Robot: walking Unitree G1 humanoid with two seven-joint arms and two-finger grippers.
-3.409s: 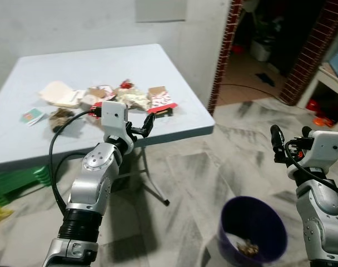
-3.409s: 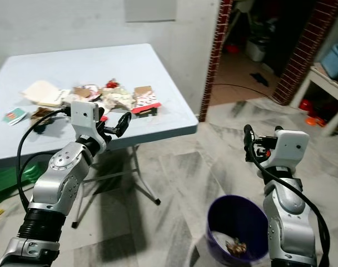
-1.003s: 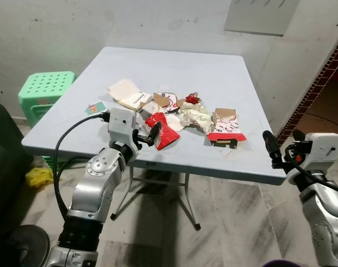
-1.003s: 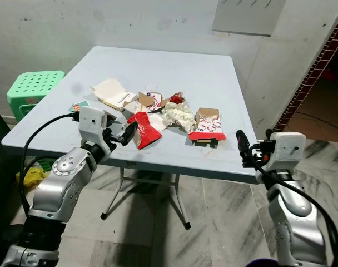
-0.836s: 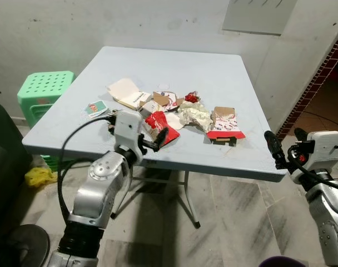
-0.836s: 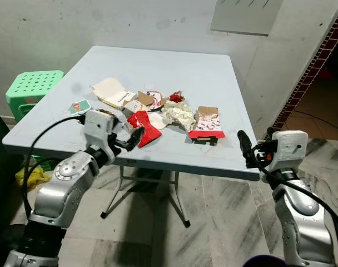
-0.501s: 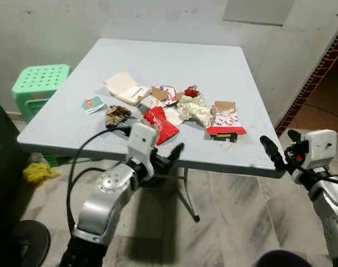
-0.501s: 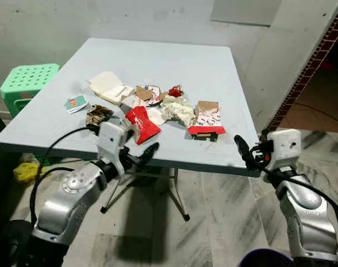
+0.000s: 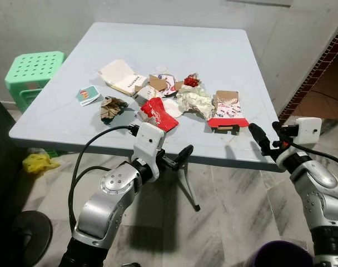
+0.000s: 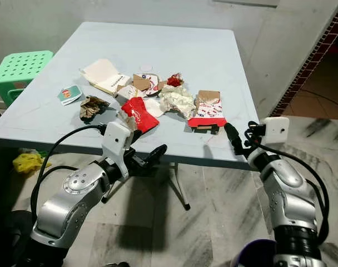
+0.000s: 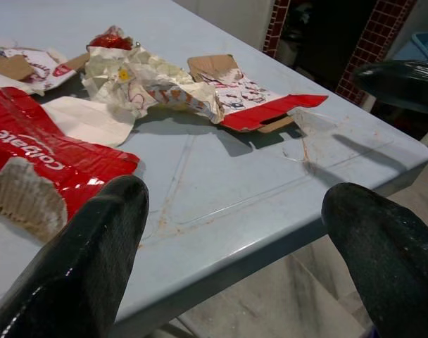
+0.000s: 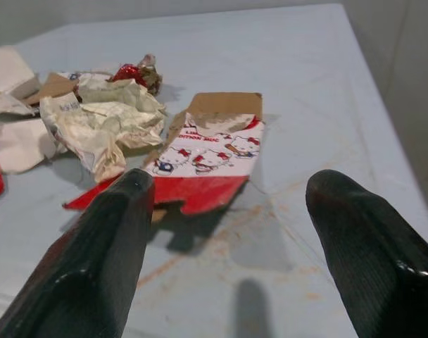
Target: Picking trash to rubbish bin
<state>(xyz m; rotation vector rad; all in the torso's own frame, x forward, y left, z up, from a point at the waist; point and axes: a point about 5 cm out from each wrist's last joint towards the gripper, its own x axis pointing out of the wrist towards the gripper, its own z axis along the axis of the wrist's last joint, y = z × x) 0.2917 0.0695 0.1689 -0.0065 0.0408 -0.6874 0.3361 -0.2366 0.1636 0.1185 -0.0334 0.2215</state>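
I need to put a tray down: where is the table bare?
The grey-blue folding table is bare across its far half, and at the near right corner beyond the flattened red-and-white cartoon carton. The middle is crowded, from the beige takeaway box to that carton.

Trash clustered mid-table, frame centre; stool upper left; grippers at table's near edge.

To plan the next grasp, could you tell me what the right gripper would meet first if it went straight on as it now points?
Probably the flattened red-and-white cartoon-printed carton on the grey table, which lies dead ahead between the open right gripper fingers; depth is uncertain.
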